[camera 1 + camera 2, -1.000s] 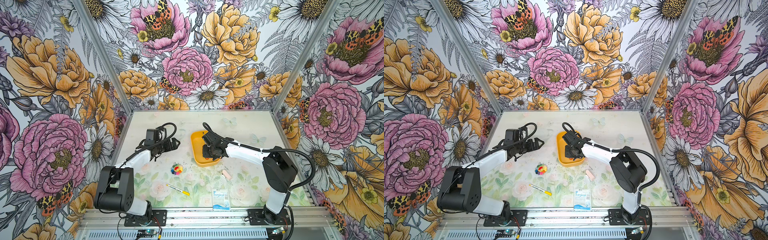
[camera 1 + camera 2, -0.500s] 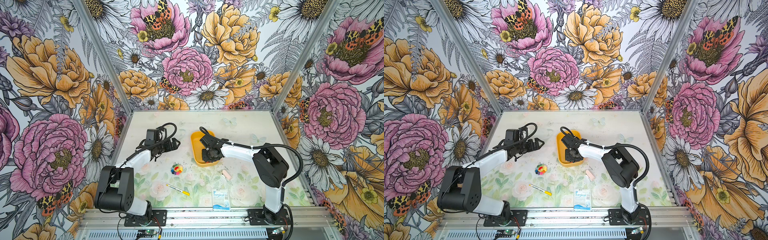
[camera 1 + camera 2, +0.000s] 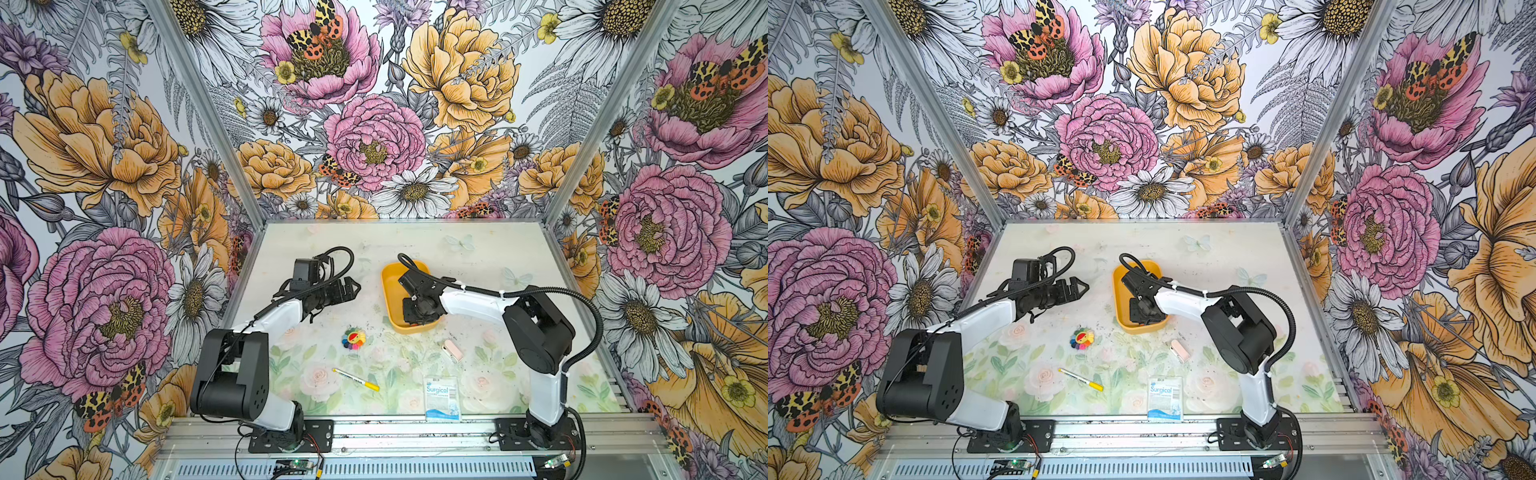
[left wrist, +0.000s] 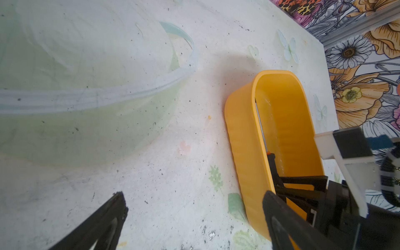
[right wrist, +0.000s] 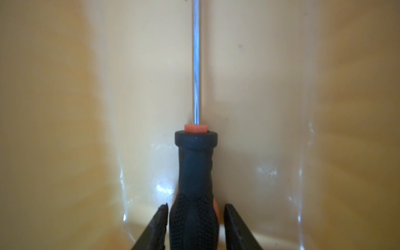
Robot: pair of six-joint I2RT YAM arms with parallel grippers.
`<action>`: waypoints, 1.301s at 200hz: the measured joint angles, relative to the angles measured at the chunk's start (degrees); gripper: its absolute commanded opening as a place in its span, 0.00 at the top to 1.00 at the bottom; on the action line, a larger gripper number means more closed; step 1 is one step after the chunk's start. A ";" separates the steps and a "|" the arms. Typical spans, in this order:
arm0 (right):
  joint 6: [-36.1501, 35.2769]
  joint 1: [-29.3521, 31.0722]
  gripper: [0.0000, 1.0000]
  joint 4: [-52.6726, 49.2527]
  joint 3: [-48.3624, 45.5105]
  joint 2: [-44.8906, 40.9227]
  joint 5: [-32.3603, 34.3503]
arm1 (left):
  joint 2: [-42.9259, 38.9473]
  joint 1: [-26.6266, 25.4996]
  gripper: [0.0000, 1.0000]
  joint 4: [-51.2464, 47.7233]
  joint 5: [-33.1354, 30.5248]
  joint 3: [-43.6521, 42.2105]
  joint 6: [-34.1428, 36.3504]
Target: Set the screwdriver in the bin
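right end effector (image 5: pixel 195 206) unclamped, screwdriver (image 5: pixel 195 164) (in bin (image 5: pixel 281 86))

You have two matching arms: the left arm (image 3: pixel 276 318) and the right arm (image 3: pixel 473 305) both wear glossy white tapered shells between bulky matte black joint housings (image 3: pixel 232 374), which are dotted with small round holes. A black ribbed cable (image 3: pixel 582 301) runs along the right arm, pinned by white cable ties (image 3: pixel 503 294). A boxy black camera block (image 3: pixel 305 270) tops the left wrist. The left end effector (image 3: pixel 354 287) and the right end effector (image 5: pixel 195 207) are black, with thin tapered fingers. The black base plates (image 3: pixel 291 436) are bolted
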 measured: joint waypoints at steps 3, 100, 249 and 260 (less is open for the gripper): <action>-0.11 0.00 0.49 -0.04 0.09 0.00 0.04 | 0.00 -0.02 0.01 -0.02 0.00 0.00 0.00; -1.84 0.00 0.21 -4.26 1.57 -2.43 2.71 | 0.11 -0.33 0.01 0.00 -0.04 0.00 0.17; -25.00 -8.90 0.13 -6.99 -2.67 -28.44 10.14 | -12.96 -0.31 0.01 1.99 -11.37 1.53 5.66; -27.02 -13.31 0.13 -2.95 -6.60 -32.52 10.69 | -15.91 -0.24 0.01 3.96 -13.97 0.31 6.03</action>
